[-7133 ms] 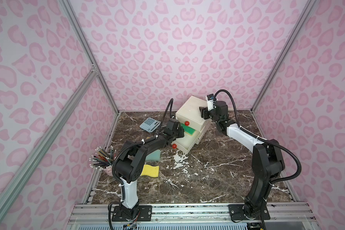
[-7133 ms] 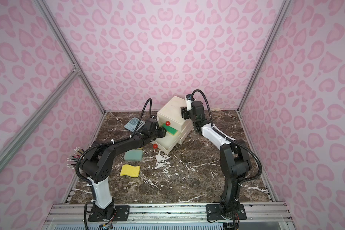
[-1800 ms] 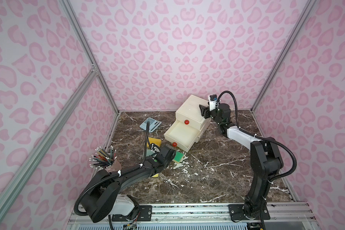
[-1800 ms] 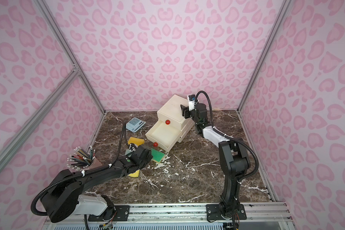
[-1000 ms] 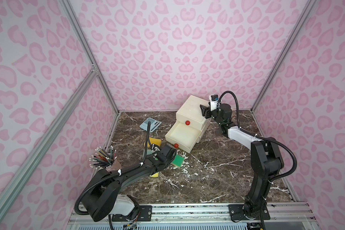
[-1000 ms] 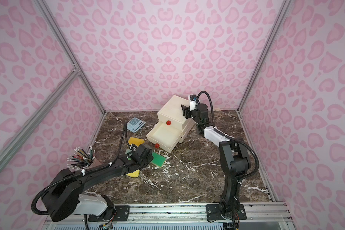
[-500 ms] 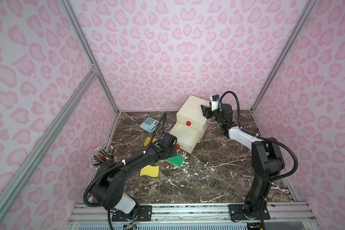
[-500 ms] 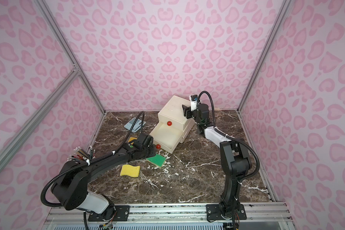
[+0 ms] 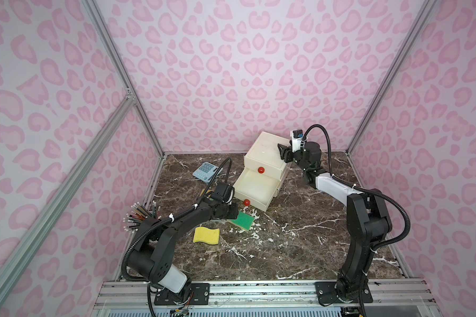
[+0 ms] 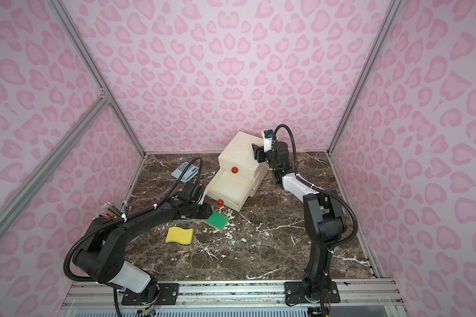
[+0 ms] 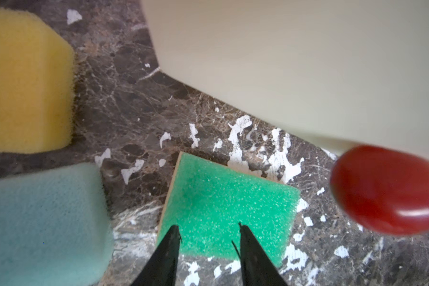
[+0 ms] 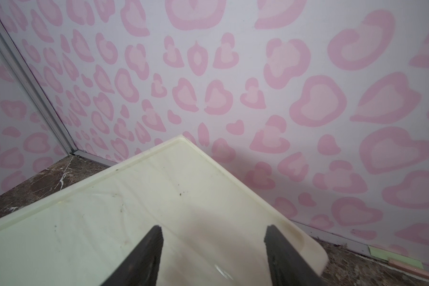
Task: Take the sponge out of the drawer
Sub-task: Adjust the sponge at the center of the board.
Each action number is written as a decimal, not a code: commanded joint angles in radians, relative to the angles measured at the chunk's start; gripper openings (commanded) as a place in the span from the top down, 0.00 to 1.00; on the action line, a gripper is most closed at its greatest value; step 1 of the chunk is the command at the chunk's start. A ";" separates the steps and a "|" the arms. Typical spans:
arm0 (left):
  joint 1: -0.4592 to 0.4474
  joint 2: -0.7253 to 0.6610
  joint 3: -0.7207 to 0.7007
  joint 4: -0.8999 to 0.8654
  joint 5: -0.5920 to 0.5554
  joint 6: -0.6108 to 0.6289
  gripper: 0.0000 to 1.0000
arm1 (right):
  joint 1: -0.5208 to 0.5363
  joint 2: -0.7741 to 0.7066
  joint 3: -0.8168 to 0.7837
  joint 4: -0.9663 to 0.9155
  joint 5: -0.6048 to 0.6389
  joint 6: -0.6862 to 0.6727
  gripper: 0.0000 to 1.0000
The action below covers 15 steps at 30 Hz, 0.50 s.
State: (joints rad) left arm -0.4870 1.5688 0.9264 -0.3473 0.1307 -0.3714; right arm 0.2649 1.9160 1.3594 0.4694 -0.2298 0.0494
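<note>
Left gripper [image 11: 208, 229]: jaws narrowly apart, tips over the green sponge [image 11: 223, 198], not clamped on it. The sponge lies flat on the marble table [image 11: 134, 111], outside the drawers, just in front of the pulled-out lower drawer [image 9: 254, 186] and close to its red knob [image 11: 386, 190]. 2 more lie near it, not touching: yellow sponge [image 11: 27, 81] and pale teal sponge [image 11: 42, 222]. Right gripper [image 12: 214, 230]: jaws wider apart, holding nothing, over the top of the drawer unit [image 12: 109, 218]. Upper drawer [image 9: 270, 168] is pushed in.
</note>
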 commanded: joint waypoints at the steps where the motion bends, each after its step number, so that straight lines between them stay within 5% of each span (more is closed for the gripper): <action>1: 0.018 0.016 0.005 0.040 0.023 0.056 0.57 | -0.003 0.029 -0.016 -0.252 0.026 0.001 0.33; 15: 0.057 0.085 -0.056 0.168 0.089 0.073 0.63 | -0.003 0.026 -0.014 -0.258 0.029 0.001 0.33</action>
State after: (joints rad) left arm -0.4332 1.6474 0.8780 -0.2359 0.1982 -0.3027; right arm 0.2626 1.9167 1.3632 0.4618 -0.2058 0.0483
